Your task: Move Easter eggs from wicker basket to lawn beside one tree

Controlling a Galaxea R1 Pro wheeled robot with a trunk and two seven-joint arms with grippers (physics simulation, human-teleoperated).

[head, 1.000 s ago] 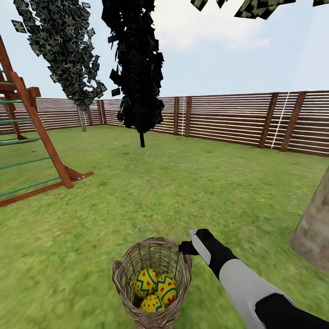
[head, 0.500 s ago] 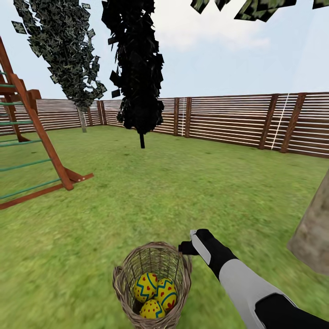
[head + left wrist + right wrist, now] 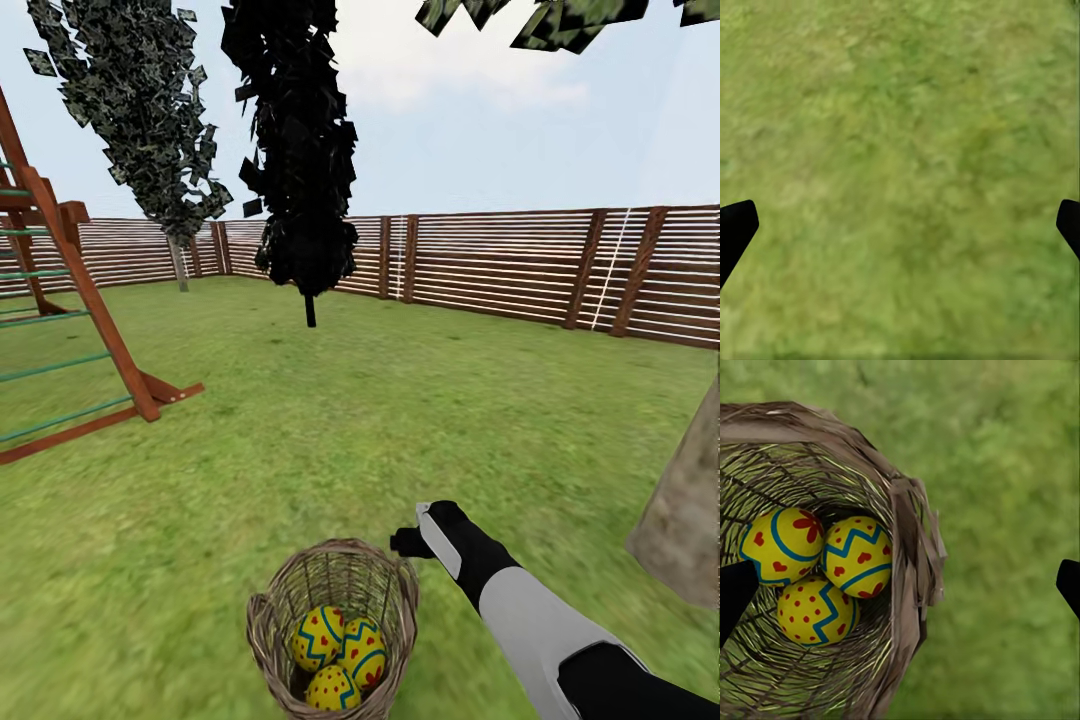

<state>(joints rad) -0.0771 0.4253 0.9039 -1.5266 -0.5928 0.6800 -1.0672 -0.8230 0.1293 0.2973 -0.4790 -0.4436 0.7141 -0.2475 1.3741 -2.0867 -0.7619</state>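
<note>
Three Easter eggs [image 3: 338, 655] sit bunched and touching at the bottom of the wicker basket [image 3: 268, 625], which stands on the lawn [image 3: 420, 420] right in front of you at the lower edge of the head view. None is out yet, so your first pick has not begun.

Your right gripper [image 3: 412, 541] hangs just beyond the basket's far right rim, close to the braid but off to the side of the opening. In the right wrist view its two dark fingertips [image 3: 735, 592] show at opposite edges of the picture, spread wide, with nothing held. That view looks down past the rim: the eggs [image 3: 825, 570] lie toward one fingertip, and the other fingertip is over bare grass. So the eggs lie leftward and toward you from the gripper, and down inside the weave.

Your left gripper [image 3: 900, 225] is likewise spread, empty, with only grass beneath it, so judge the right arm the nearer one for this reach.

You would likely need to bring the right gripper over the opening before dropping in, or a finger may catch the rim and tip the basket.

The tree [image 3: 685, 520] stands close on your right, its pale trunk cut by the picture's edge
</note>
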